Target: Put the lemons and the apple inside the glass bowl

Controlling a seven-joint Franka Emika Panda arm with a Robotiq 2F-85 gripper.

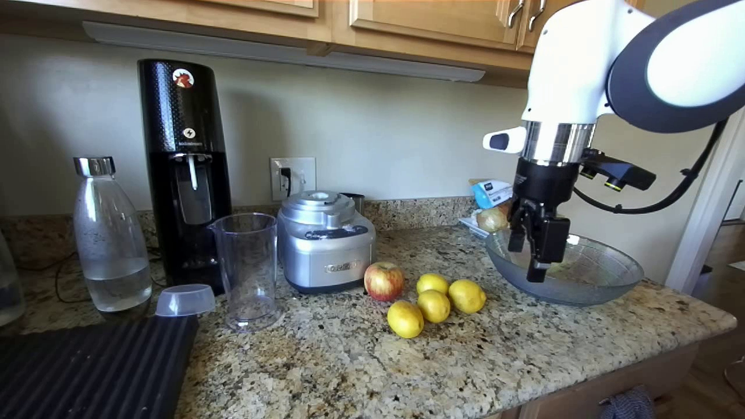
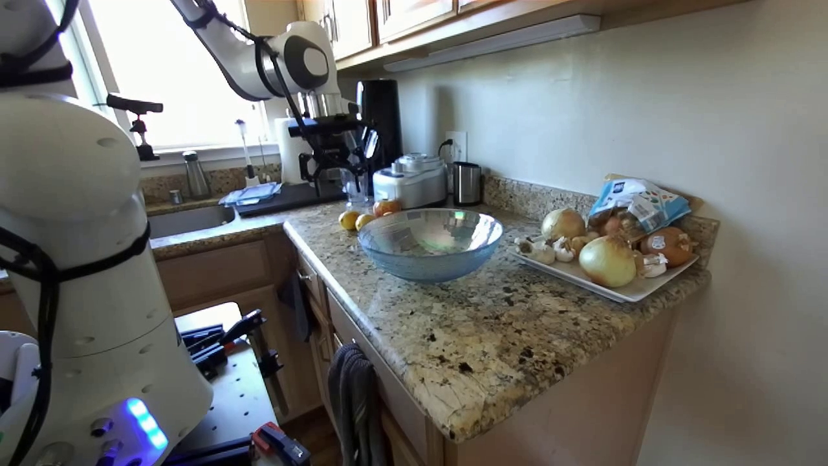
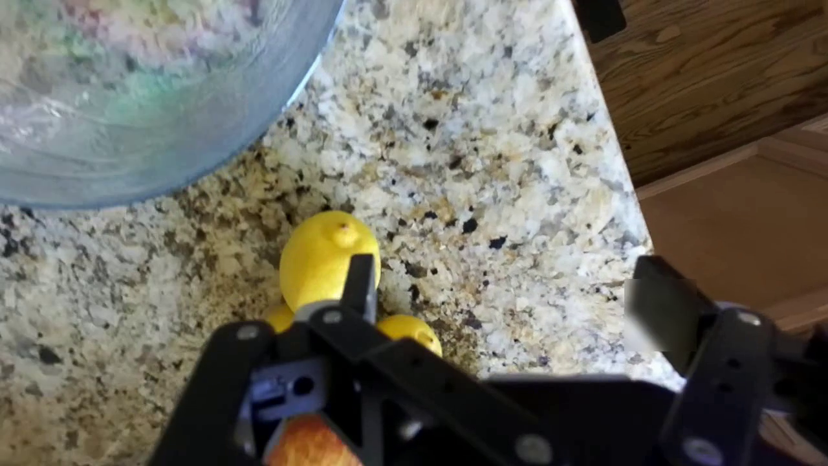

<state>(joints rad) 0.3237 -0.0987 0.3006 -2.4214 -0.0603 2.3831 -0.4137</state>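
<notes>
While the claw (image 3: 511,298) gapes, lemons (image 1: 434,305) lie below.

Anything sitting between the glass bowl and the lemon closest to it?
Just a bare stretch of speckled countertop; the wrist view shows it running from the closest lemon to the glass bowl, nothing standing in the gap.

Bright yellow lemons (image 1: 433,306) and a red apple (image 1: 383,281) streaked with yellow catch my eye mid-frame in an exterior view. The surface (image 1: 326,366) is speckled cream, tan, grey and black. On the frame's right, the glass bowl (image 1: 582,294) looks grey-blue, the end effector (image 1: 527,261) black, the arm (image 1: 573,64) white and dark grey. At lower left, the mat (image 1: 99,366) is black and ribbed.
</notes>
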